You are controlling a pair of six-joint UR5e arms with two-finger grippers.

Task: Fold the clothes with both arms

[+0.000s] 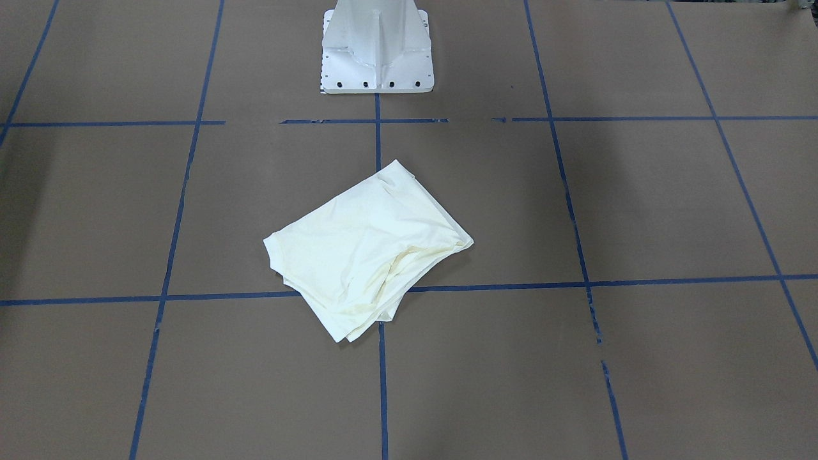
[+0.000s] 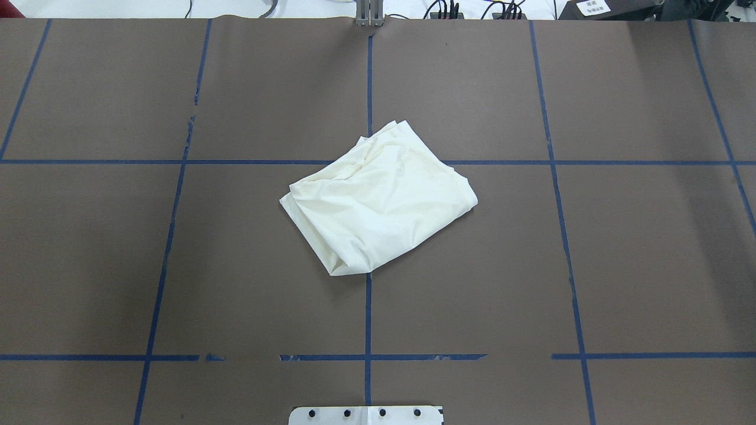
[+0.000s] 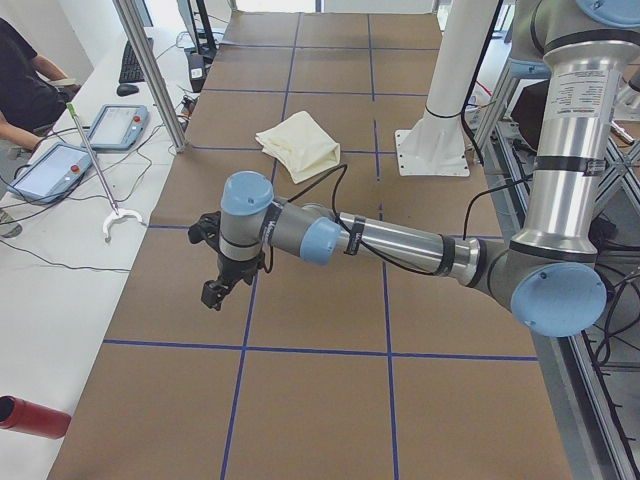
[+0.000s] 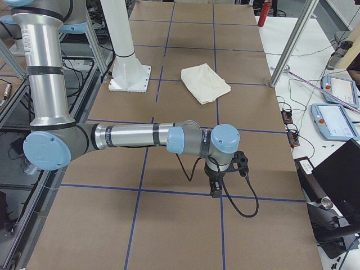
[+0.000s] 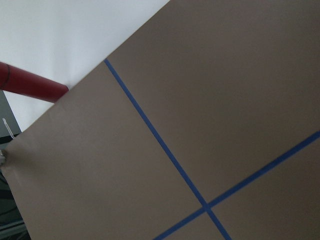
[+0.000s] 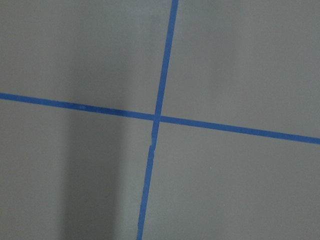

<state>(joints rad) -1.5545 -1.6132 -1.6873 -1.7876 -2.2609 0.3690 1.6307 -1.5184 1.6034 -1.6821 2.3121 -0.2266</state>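
Two grippers hang over the table [image 2: 590, 265], the left gripper [image 3: 214, 290] near one end and the right gripper [image 4: 215, 189] near the other, the left one's fingers apart, and I cannot tell if the right one's fingers are apart or together. Both are far from the cream shirt [image 2: 378, 203], which lies folded in the middle, plain side up, over a blue tape line [image 2: 368, 313].

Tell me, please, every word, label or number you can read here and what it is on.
None is legible.
White label on the black box: too small to read.
White sticker on the black strip: too small to read.
Folded cream fabric shirt: plain side up, no lettering shows.
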